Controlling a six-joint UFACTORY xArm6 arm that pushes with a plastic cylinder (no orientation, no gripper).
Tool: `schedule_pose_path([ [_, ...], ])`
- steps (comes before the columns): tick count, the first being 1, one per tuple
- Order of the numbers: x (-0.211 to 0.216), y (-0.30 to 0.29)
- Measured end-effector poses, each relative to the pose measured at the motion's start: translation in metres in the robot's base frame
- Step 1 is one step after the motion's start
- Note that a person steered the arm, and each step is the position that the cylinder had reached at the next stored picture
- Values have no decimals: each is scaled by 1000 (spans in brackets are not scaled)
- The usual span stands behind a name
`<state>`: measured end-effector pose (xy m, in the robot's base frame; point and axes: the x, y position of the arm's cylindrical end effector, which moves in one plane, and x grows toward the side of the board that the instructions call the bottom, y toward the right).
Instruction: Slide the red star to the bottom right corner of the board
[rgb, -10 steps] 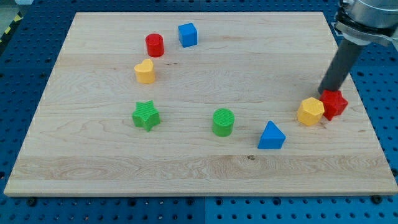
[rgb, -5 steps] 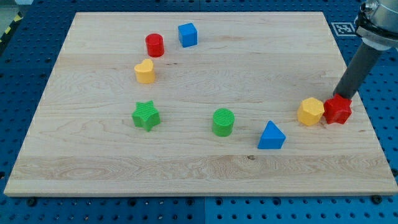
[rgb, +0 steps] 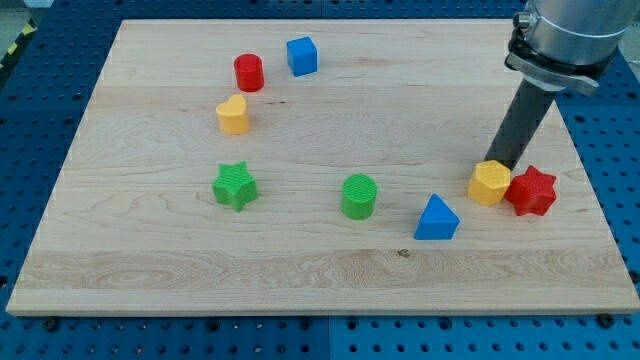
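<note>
Red star (rgb: 530, 191) one; two red, eight blocks total.

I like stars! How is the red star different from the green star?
The red star is red, the green star green. The red one sits near the view's right edge, touching the yellow block; the green one stands alone towards the left. My tip is beside the red one, far from the green. Both are star-shaped.
</note>
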<state>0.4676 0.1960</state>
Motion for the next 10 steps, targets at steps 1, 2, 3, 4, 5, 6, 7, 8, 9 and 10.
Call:
schedule_pose_path([
  [1, 18, 3],
  [2, 29, 22],
  [3, 29, 37],
  [4, 30, 47],
  [5, 36, 56],
  [6, 45, 60],
  [7, 61, 60],
  [8, 55, 61],
  [9, 9, 67],
  [10, 24, 108],
])
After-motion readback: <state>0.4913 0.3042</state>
